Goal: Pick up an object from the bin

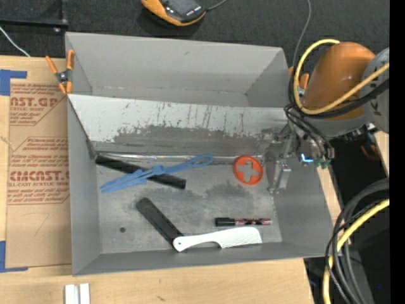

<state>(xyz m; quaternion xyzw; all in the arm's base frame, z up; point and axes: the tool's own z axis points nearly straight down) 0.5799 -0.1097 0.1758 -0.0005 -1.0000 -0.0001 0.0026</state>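
Observation:
My gripper (pixel 280 183) hangs at the right side of the bin, low over the floor, its fingers open with nothing between them. Just to its left lies a small orange round disc (pixel 248 170) with a pale cross on its face, apart from the fingers. Below the gripper, a thin dark pen (pixel 243 221) lies flat, and under that a white comb (pixel 218 239) near the front wall.
A blue plastic tong-like tool (pixel 157 172) lies across a black bar (pixel 140 173) on the left side of the floor. Another black flat bar (pixel 158 220) lies slanted at the front left, touching the comb's handle. The bin's right wall stands close behind the gripper.

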